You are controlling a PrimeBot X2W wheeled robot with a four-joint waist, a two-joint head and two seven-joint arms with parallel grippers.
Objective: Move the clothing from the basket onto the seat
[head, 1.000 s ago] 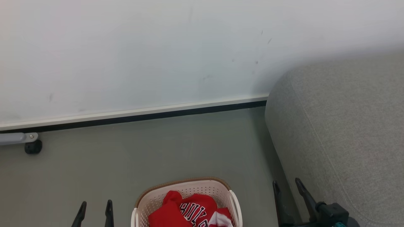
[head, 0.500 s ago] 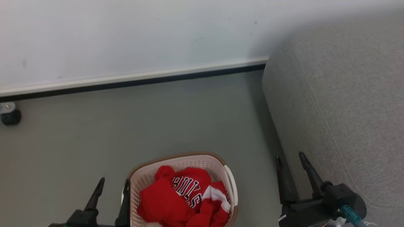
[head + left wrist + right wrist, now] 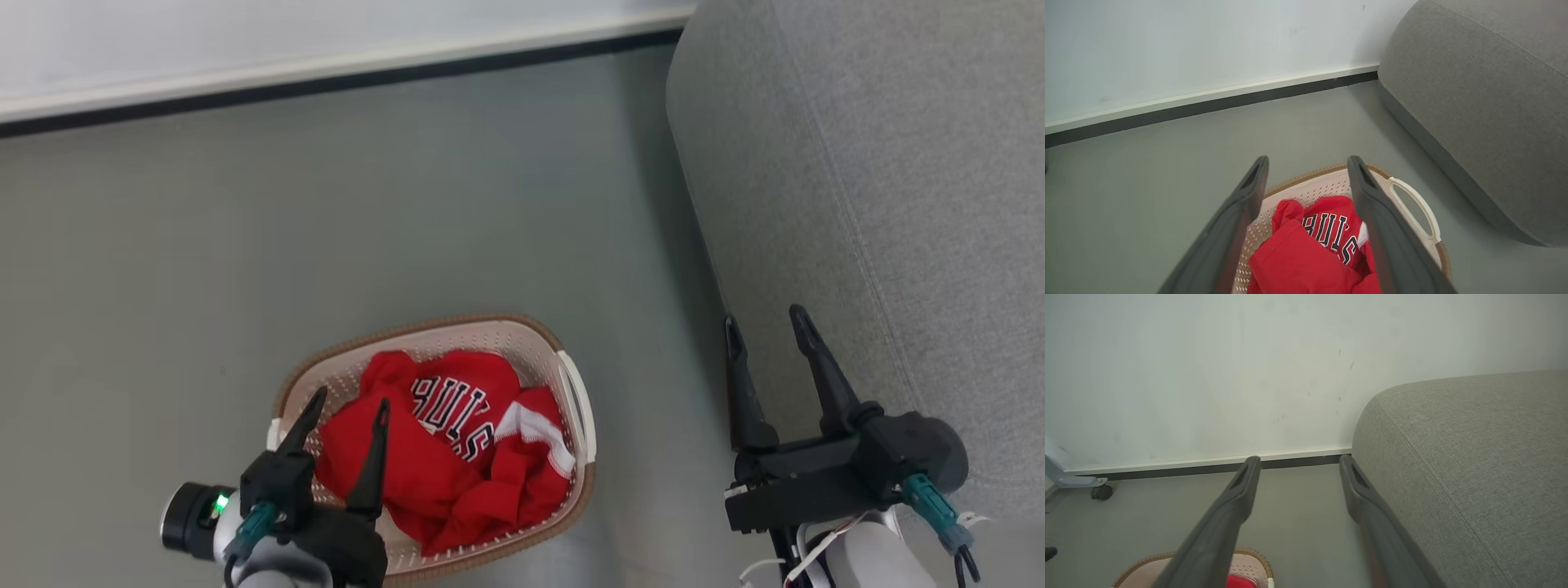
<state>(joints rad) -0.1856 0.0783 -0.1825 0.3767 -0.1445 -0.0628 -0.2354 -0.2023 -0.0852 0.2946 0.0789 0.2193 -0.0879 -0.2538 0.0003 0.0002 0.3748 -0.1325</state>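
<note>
Left tool and right tool are black, teal-plugged.

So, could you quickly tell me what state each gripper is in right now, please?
Left gripper: open, holding nothing.
Right gripper: open, holding nothing.

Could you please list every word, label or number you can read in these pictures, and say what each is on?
"BULLS": black block letters edged in white, on the red clothing lying in the basket; creases partly fold the middle letters.
Nothing else can be read: I see no writing on the basket or the seat.
</note>
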